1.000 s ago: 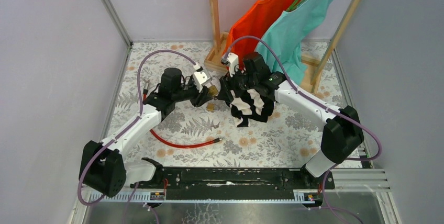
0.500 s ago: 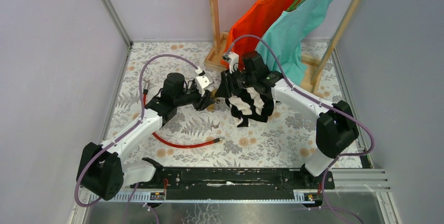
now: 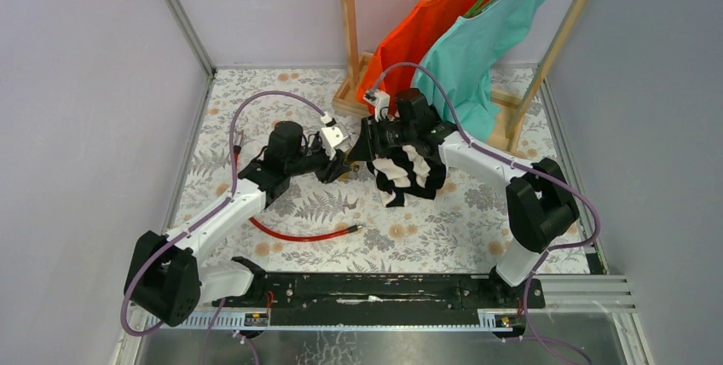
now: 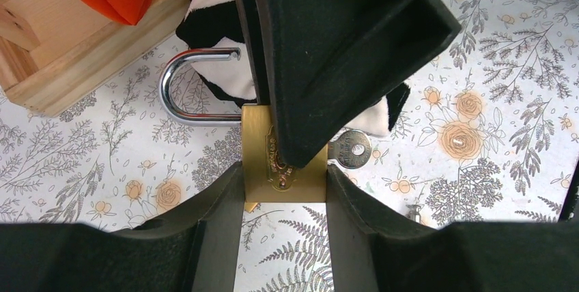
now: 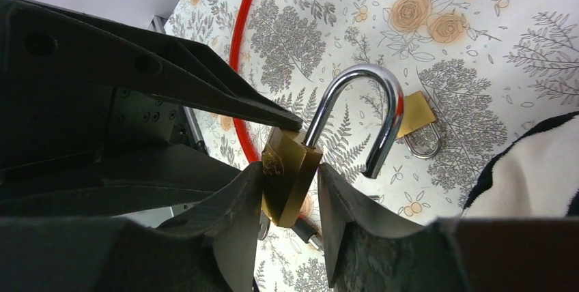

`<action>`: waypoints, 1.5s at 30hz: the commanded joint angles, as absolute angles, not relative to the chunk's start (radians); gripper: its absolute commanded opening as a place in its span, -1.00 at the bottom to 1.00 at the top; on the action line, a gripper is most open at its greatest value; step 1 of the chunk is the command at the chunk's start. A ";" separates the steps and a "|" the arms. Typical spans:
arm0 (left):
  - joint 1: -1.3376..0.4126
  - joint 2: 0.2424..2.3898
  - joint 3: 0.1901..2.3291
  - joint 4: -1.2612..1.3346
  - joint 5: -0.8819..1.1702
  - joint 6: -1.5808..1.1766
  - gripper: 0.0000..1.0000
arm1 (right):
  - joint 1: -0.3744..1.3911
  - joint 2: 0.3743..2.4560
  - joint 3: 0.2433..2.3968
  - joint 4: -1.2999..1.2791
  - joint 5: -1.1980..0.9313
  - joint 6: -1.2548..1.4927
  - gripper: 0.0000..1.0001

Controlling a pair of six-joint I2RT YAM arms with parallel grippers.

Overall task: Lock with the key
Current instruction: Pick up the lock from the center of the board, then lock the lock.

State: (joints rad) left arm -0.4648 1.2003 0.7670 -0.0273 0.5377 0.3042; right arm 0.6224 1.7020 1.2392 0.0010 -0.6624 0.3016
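Note:
The brass padlock (image 4: pixel 283 176) is held above the floral table with its steel shackle (image 4: pixel 194 87) swung open. My left gripper (image 4: pixel 283 190) is shut on the sides of the lock body. My right gripper (image 5: pixel 290 190) closes on the same body (image 5: pixel 290 172) from the other side, one finger on its stamped face and the other touching its back edge. The key (image 4: pixel 349 149), small and silvery with a round holed head, sticks out of the lock's end; only a sliver of it shows in the right wrist view (image 5: pixel 262 226). In the top view both grippers meet mid-table (image 3: pixel 345 163).
A second, small brass padlock (image 5: pixel 418 121) lies on the table under the shackle. A red cable (image 3: pixel 290 233) curves near the left arm. A black-and-white cloth (image 3: pixel 409 173) lies under the right arm. A wooden rack (image 3: pixel 349 96) with orange and teal shirts stands behind.
The left gripper with the padlock has shifted slightly down and toward the right gripper. The right arm has swung in to the left, its fingers now around the lock body.

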 commanded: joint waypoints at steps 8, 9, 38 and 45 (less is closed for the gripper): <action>-0.495 1.179 0.753 0.147 0.460 0.316 -1.00 | 0.621 1.741 1.209 0.120 -0.757 0.399 -0.28; -0.498 1.179 0.753 0.149 0.456 0.318 -1.00 | 0.621 1.739 1.209 0.120 -0.758 0.397 -0.35; -0.500 1.127 0.890 -0.362 0.695 0.843 0.45 | 0.621 1.637 1.432 -0.583 -0.833 -0.519 -1.00; -0.500 1.181 0.905 -0.392 0.709 0.851 0.38 | 0.620 1.620 1.436 -0.641 -0.921 -0.594 -1.00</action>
State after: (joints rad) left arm -0.4992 1.1694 0.8883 -0.3470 0.6647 0.7959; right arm 0.6216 1.6745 1.3811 -0.6106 -0.8070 -0.5232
